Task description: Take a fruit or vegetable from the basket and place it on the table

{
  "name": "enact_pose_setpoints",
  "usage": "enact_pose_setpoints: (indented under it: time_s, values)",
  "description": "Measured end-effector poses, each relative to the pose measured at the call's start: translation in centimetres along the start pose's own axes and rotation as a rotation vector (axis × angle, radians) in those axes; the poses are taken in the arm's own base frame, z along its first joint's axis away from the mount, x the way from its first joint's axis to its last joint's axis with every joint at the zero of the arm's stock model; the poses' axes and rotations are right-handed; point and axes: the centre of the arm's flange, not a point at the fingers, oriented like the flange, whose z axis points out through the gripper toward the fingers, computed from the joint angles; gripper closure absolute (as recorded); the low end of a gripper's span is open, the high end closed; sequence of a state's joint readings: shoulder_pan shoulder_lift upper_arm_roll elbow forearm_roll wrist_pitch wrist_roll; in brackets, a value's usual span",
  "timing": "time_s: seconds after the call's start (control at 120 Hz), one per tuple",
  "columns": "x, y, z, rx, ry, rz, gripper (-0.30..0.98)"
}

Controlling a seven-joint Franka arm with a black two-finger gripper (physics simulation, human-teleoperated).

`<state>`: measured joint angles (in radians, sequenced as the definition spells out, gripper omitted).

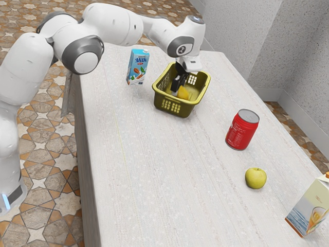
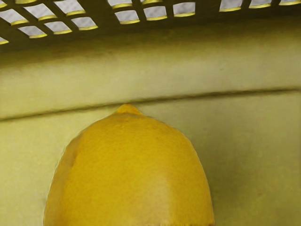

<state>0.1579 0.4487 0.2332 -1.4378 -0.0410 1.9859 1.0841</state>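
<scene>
Carton with an orange cap point(image 1: 310, 206), nearest, cut by the picture's edge: drinking-glass and blue-water artwork, lettering too small to read. It stood on the table point(image 1: 154, 180), a pale, whitish surface with faint streaks and speckles running lengthwise.

Next out, 1 yellow-green apple point(image 1: 255, 178). Beyond it, 1 red can point(image 1: 242, 129), upright, silver top, small white print illegible.

Farther, 1 olive-yellow basket point(image 1: 175, 107) with slotted walls. Inside it: 1 lemon point(image 2: 131, 174), the fruit of the task, tip toward a slotted wall, directly under the hand. Gripper point(image 1: 178, 83) was lowered into the basket at the lemon; could not tell whether it was grasping or released. The white arm point(image 1: 113, 24) reached over from the exterior view's left.

Just beside the basket, 1 blue-and-white carton point(image 1: 137, 67), upright, "Milk" readable, brown and green pictures below. Carton count: 2.

Room: patterned floor tiles point(image 1: 43, 170), brown, grey and orange with white stars; speckled grey wall point(image 1: 300, 56) behind, paler skirting at its foot.
</scene>
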Motion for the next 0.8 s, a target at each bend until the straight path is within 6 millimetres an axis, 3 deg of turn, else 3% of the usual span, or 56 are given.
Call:
enact_pose_setpoints:
  time_s: [0.125,0.433,0.608,0.8]
  values:
    - [0.0,0.0,0.0,0.004,0.000,-0.001,0.30]
    - [0.3,0.0,0.4,0.009,-0.001,-0.001,0.37]
    - [0.5,-0.1,-0.5,0.031,0.009,-0.001,0.55]
    - [0.8,-0.3,-1.4,0.055,0.020,-0.001,0.58]
